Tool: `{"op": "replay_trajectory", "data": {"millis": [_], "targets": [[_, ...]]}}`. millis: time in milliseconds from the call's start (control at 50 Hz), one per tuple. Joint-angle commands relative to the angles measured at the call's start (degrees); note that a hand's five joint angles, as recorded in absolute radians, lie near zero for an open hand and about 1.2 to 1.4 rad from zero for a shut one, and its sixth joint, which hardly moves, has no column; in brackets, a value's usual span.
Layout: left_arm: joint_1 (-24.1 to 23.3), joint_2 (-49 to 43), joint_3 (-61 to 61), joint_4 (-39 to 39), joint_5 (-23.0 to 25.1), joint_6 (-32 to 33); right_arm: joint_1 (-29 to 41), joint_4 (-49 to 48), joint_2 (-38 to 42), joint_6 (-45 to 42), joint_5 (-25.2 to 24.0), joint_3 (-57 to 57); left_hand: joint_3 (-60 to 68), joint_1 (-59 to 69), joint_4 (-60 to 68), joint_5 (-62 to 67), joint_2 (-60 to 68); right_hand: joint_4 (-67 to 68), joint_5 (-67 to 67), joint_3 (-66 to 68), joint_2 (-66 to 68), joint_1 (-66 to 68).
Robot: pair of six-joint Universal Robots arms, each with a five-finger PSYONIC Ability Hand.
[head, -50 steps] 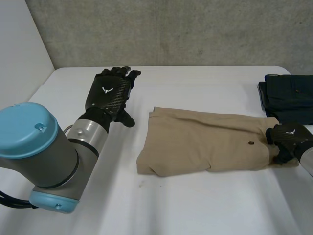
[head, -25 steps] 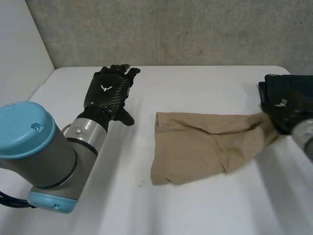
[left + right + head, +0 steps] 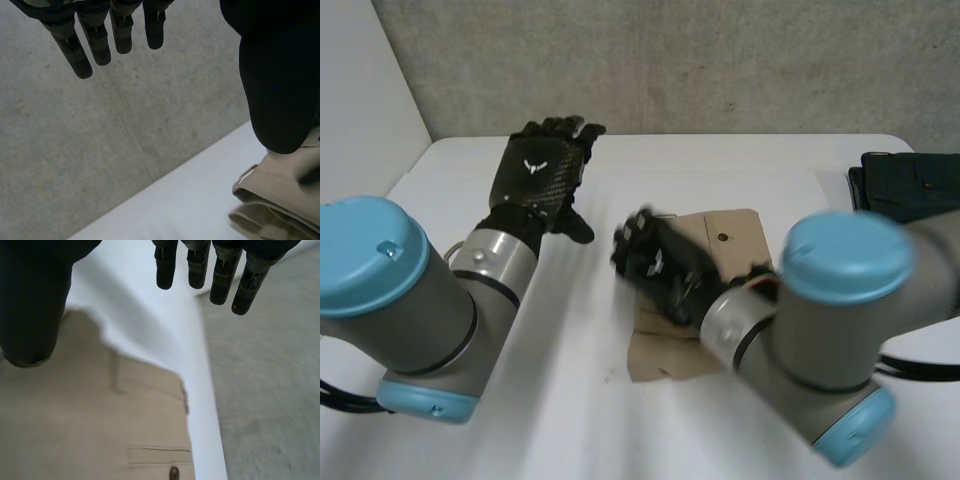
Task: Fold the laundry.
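The right hand (image 3: 655, 265), fingers straight and empty, is over the folded tan trousers (image 3: 745, 245). It should flatten the fold evenly. The left hand (image 3: 540, 180) is also spread.

a white table (image 3: 720, 170) carries two pieces of laundry. a folded tan garment (image 3: 740, 240) lies flat near the table's middle, a small dark button and a pocket welt facing up, its layered edges stacked at one end. a dark navy folded garment (image 3: 910, 185) lies at the far right edge, well apart from the tan one.
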Motion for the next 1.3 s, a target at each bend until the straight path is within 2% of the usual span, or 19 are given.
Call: {"op": "replay_trajectory", "data": {"millis": [20, 40, 100, 200, 280, 480, 620, 740, 880, 1080, 1200, 1300], "targets": [[-0.4, -0.2, 4.8, -0.4, -0.3, -0.1, -8.7, 0.6, -12.0, 36.1, 0.5, -1.1, -0.7, -0.2, -0.2, -1.3, -0.3, -3.4, -4.0, -2.3, -2.7, -1.8], [-0.6, -0.3, 5.4, -0.5, -0.4, -0.1, -11.6, 1.7, -13.4, 41.1, 0.5, -0.6, -0.7, -0.2, -0.2, -1.3, -0.3, -3.4, -4.0, -2.3, -2.7, -1.8], [-3.0, -1.1, 7.9, -0.9, -0.1, -0.5, -16.4, 5.5, -14.2, 45.0, 0.6, -0.2, -0.5, -0.1, -0.1, -1.2, -0.2, -3.4, -4.0, -2.3, -2.7, -1.8], [-9.2, -8.1, 13.7, -4.5, 0.4, -2.0, -20.5, 10.0, -12.2, 45.1, 1.4, 0.0, 0.4, 0.8, 0.8, -0.3, 0.7, -3.4, -4.0, -2.3, -2.7, -1.8], [-11.6, -15.3, 20.6, -10.7, 0.4, -2.1, -21.3, 10.7, -7.6, 45.1, 2.7, -0.7, 0.4, 0.8, 0.8, -0.3, 0.7, -3.4, -4.0, -2.3, -2.7, -1.8], [-12.8, -32.1, 39.9, -27.1, 0.0, -2.9, -21.0, 10.9, 3.3, 44.8, 2.1, -3.8, 1.7, 2.1, 2.1, 1.0, 2.0, -3.4, -4.0, -2.3, -2.7, -1.8], [-12.5, -36.4, 42.9, -28.4, -0.3, -2.4, -21.0, 10.8, 10.3, 43.5, 2.3, -6.8, 4.4, 4.8, 4.8, 3.7, 4.7, -3.4, -4.0, -2.3, -2.7, -1.8], [-12.3, -37.6, 41.8, -30.8, -1.4, -2.3, -20.4, 10.8, 13.4, 39.5, 2.7, -7.9, 4.6, 5.0, 5.0, 3.9, 4.9, -3.4, -4.0, -2.3, -2.7, -1.8], [-11.7, -38.1, 41.9, -34.8, -3.6, -1.4, -20.2, 10.8, 14.0, 29.7, 2.8, -7.8, 4.4, 4.8, 4.8, 3.7, 4.7, -3.4, -4.0, -2.3, -2.7, -1.8], [-11.8, -37.6, 42.9, -37.2, -3.4, 0.7, -19.9, 10.7, 13.5, 27.1, 2.2, -7.4, 4.2, 4.7, 4.6, 3.6, 4.5, -3.4, -4.0, -2.3, -2.7, -1.8], [-11.6, -36.2, 42.8, -37.6, -3.1, 0.1, -20.1, 9.6, 8.9, 28.1, 2.7, -5.1, 4.2, 4.7, 4.6, 3.6, 4.5, -3.4, -4.0, -2.3, -2.7, -1.8], [-10.3, -28.7, 40.0, -37.5, -2.2, 0.0, -20.3, 5.0, 0.8, 28.8, 5.6, 0.0, 3.7, 4.2, 4.1, 3.0, 4.0, -3.4, -4.0, -2.3, -2.7, -1.8]]}}
